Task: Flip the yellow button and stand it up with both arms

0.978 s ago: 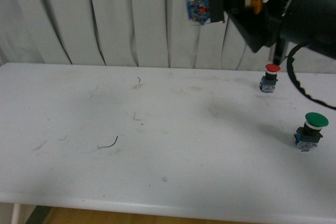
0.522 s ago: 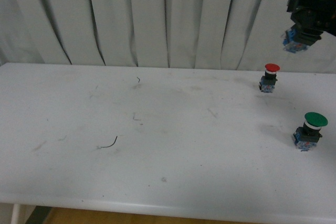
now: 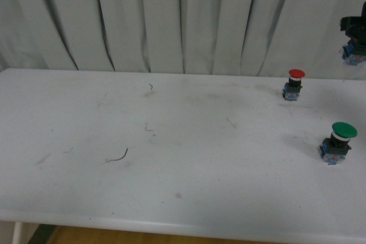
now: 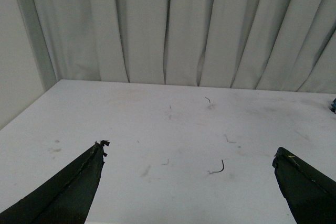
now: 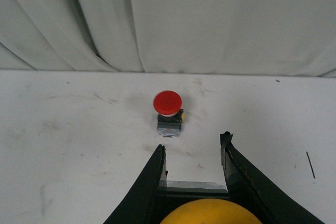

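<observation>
My right gripper (image 5: 193,150) is shut on the yellow button (image 5: 210,212); its yellow cap fills the bottom of the right wrist view, with the black collar clamped between the fingers (image 5: 155,177). In the front view the right gripper (image 3: 354,37) shows at the far right edge, high above the table, with the button's blue block (image 3: 353,55) hanging below it. My left gripper (image 4: 189,153) is open and empty above the white table (image 4: 157,119); it is out of the front view.
A red-capped switch (image 3: 294,84) stands at the table's back right; it also shows in the right wrist view (image 5: 169,113). A green-capped switch (image 3: 337,142) stands nearer the front right. A small black wire scrap (image 3: 119,155) lies left of centre. Curtains hang behind.
My right arm has swung from the upper middle of the front view out to the far right edge, carrying the yellow button with it. The switches on the table have not moved.
</observation>
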You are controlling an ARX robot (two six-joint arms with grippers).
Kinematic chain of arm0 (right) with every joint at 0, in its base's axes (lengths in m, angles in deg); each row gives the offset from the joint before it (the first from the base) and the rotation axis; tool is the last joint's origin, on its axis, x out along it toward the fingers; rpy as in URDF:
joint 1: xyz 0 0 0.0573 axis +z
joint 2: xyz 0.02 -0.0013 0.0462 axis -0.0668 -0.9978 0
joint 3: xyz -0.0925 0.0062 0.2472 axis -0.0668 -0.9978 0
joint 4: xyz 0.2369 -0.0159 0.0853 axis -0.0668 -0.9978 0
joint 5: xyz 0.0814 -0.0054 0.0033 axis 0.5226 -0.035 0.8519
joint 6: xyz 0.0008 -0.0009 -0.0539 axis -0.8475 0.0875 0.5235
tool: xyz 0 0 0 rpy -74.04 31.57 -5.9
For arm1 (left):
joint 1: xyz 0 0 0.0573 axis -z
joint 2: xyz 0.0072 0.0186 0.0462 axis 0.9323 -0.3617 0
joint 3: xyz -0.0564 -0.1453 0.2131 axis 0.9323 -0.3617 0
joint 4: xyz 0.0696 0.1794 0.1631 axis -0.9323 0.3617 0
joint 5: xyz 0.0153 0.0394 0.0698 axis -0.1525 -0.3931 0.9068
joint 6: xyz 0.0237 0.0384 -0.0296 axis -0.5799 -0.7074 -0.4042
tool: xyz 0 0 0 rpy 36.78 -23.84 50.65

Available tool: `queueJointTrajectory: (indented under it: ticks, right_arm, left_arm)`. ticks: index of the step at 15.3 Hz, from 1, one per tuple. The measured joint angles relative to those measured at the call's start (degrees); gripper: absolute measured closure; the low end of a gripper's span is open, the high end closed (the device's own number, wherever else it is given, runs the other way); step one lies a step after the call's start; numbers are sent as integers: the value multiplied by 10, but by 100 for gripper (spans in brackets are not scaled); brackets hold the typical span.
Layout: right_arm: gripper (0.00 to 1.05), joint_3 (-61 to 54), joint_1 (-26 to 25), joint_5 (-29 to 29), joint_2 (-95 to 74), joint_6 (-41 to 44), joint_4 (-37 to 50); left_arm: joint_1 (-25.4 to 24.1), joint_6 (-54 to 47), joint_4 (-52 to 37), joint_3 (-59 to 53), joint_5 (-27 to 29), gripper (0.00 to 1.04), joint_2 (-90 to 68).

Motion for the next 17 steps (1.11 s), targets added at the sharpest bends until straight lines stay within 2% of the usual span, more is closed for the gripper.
queueJointTrajectory:
  ticks: [3,9,17]
  right_arm:
    - [73,80,-30,20,-75,43,-76]
    - [73,203,-13,28,-206,122,-172]
    - [73,241,17,16,-261,142,-168]
  left_arm:
    - [0,0,0,0,0,7,0]
    - [0,0,0,0,0,7,0]
    - [0,0,0,0,0,7,0]
